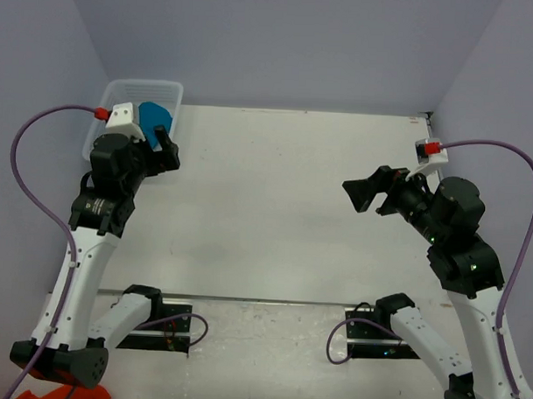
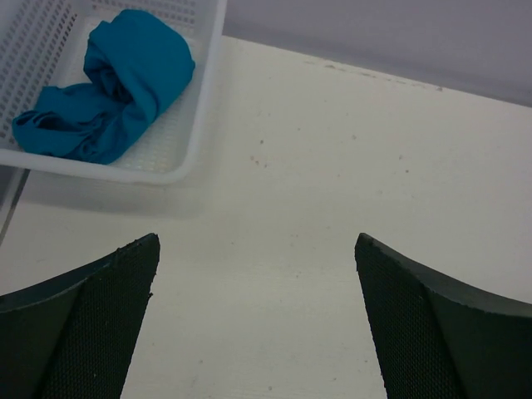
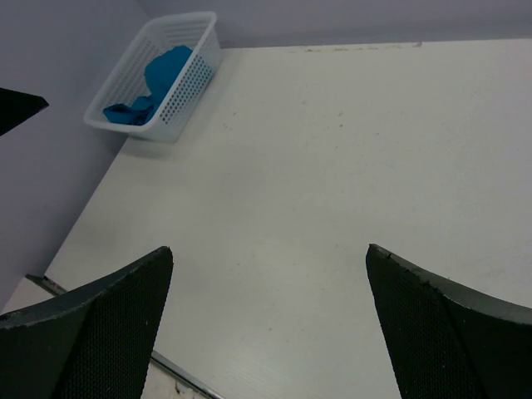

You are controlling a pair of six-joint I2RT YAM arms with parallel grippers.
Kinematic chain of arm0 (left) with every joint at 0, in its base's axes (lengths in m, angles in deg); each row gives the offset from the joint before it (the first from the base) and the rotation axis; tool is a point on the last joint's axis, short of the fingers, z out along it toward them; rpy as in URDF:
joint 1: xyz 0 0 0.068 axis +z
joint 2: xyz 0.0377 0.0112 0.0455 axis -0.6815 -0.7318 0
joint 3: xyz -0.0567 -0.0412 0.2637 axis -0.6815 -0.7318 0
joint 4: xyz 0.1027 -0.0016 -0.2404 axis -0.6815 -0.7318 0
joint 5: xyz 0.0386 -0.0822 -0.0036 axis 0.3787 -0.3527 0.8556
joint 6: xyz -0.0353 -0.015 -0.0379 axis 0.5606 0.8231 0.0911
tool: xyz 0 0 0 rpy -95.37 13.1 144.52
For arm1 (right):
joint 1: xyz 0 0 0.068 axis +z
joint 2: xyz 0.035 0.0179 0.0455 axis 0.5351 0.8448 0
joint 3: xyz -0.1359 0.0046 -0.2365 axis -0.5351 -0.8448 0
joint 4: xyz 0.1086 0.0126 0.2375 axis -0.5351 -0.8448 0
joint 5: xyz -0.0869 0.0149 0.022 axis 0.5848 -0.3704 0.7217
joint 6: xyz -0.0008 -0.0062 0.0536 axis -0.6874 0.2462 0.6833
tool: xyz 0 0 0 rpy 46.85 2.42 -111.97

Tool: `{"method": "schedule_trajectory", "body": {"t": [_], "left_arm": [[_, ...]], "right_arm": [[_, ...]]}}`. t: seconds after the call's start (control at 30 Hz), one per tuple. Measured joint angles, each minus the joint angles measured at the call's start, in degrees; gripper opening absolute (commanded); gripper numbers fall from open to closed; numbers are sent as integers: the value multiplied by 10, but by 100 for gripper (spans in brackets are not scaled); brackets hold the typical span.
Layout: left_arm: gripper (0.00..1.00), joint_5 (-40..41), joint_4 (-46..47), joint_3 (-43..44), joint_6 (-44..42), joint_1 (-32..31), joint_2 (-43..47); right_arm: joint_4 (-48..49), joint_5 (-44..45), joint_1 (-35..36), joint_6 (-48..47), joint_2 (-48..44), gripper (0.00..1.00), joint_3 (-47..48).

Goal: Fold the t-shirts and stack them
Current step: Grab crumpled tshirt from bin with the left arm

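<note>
the t-shirt [image 2: 116,83] lies bunched in the basket [image 2: 199,100] at the table's [image 1: 275,191] far left corner. the left gripper [image 2: 253,249] is near the basket, fingers apart and empty. the right gripper [image 3: 270,258] is well away, fingers apart too.

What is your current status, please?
Left gripper open, near basket. Right gripper open, empty. T-shirt crumpled in basket, unfolded. Nothing in the way.

This setting is presenting as a robotics lab test cell. Plain lavender walls [image 1: 281,42] are enclosing a white table [image 1: 284,209] on three sides. The left arm [image 1: 80,272] and the right arm [image 1: 473,294] are standing on black base plates [image 1: 153,322] at its near edge, and purple cables [image 1: 22,169] are looping from their wrists.
</note>
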Motion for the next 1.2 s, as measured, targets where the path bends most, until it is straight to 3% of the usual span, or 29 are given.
{"method": "schedule_trajectory", "body": {"t": [0.27,0.43,0.57,0.73,0.97,1.2], "left_arm": [[100,58,-25,61,-3,0,-96],[84,63,-37,130,-9,45,-165],[91,43,-33,210,-10,117,-275],[100,30,-25,237,-9,142,-382],[96,1,3,282,-9,160,-518],[95,-28,38,298,-3,162,-581]], "right_arm": [[-10,16,0,-11,0,99,0],[-21,25,0,-13,3,99,0],[-24,27,0,-13,4,99,0],[-25,26,0,-13,5,99,0],[-26,11,0,-13,14,99,-1],[-23,-12,0,-12,19,99,-6]]}}
